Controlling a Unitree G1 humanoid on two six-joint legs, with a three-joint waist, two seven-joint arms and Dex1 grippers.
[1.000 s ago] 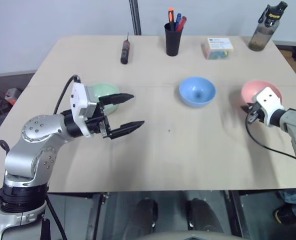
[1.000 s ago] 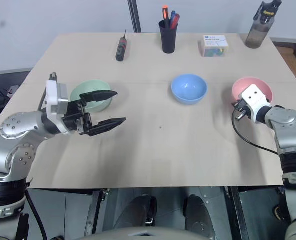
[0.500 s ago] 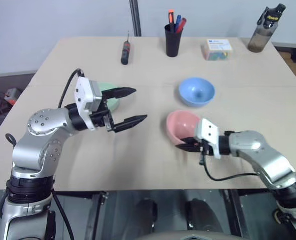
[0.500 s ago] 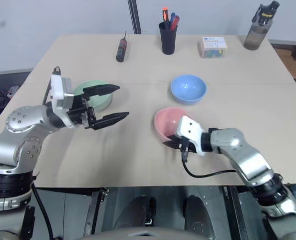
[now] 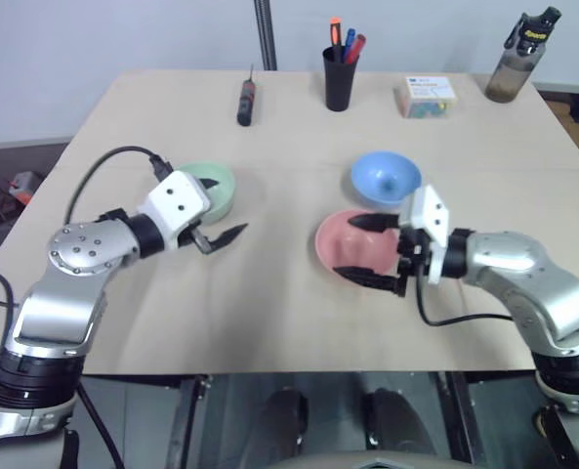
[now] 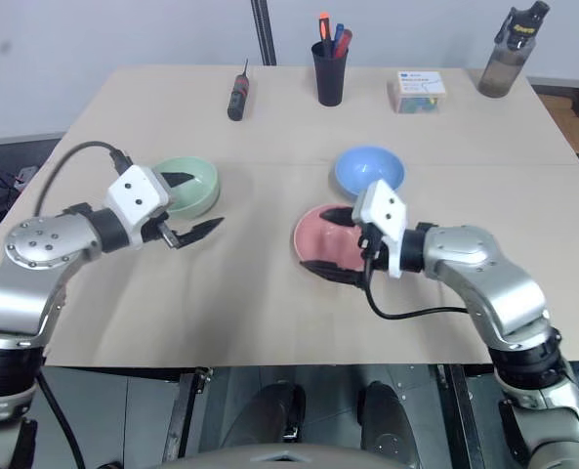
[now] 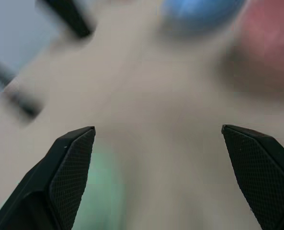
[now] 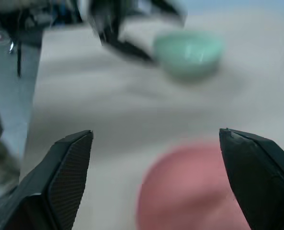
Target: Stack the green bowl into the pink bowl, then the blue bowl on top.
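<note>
The pink bowl point(image 5: 346, 242) sits on the table just in front of the blue bowl point(image 5: 385, 178). My right gripper point(image 5: 349, 248) is open and reaches in from the right. One finger is over the pink bowl's far rim and the other is by its near rim. The green bowl point(image 5: 211, 190) stands to the left. My left gripper point(image 5: 228, 206) is open at its near edge, with one finger over the bowl and the other in front of it. The right wrist view has the pink bowl point(image 8: 194, 191) between the open fingers and the green bowl point(image 8: 189, 52) beyond.
Along the table's far edge stand a screwdriver point(image 5: 243, 98), a black pen cup point(image 5: 339, 73), a small box point(image 5: 427, 96) and a dark bottle point(image 5: 516, 57). Bare tabletop point(image 5: 279, 283) lies between the two grippers and toward the front edge.
My right gripper brought the pink bowl from the far right to the middle, then opened. My left gripper, open throughout, rolled and moved closer to the green bowl.
</note>
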